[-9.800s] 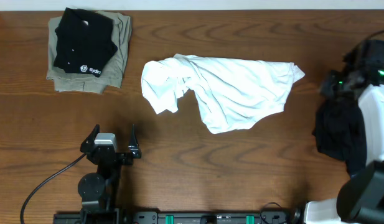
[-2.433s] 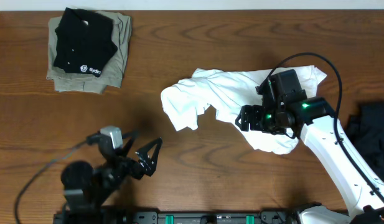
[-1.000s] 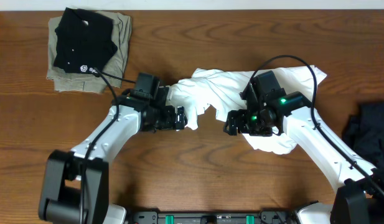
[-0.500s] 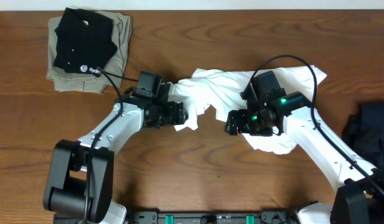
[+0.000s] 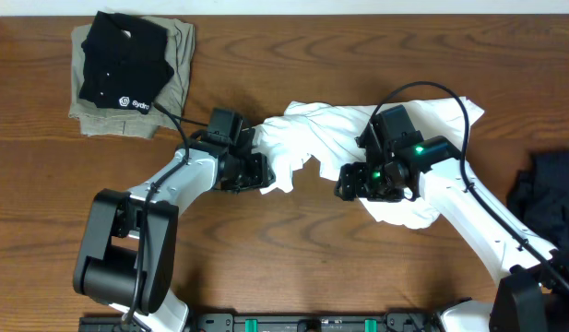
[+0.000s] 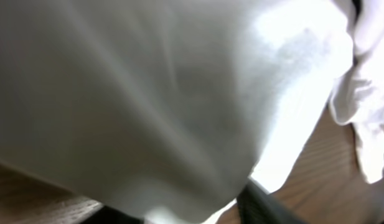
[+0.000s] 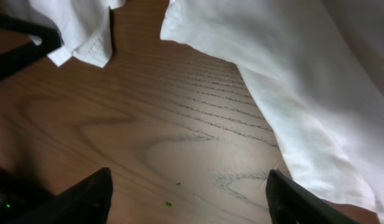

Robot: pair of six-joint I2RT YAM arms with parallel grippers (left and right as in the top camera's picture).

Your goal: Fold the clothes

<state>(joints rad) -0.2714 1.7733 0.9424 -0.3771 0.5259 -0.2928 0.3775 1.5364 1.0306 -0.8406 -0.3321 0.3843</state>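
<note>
No fold made yet: white shirt (image 5: 321,129) lies crumpled on table (image 5: 293,267) | my left gripper (image 5: 256,172) at its edge, grip I cannot tell | right gripper (image 5: 349,184) apart, empty

L jaws hidden in blurred white T-shirt (image 6: 148,93); dark cloth (image 5: 545,195) edge-cropped

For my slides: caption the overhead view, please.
Left fingers at the crumpled white T-shirt's edge, right fingers open beside it; folded stack far left.
</note>
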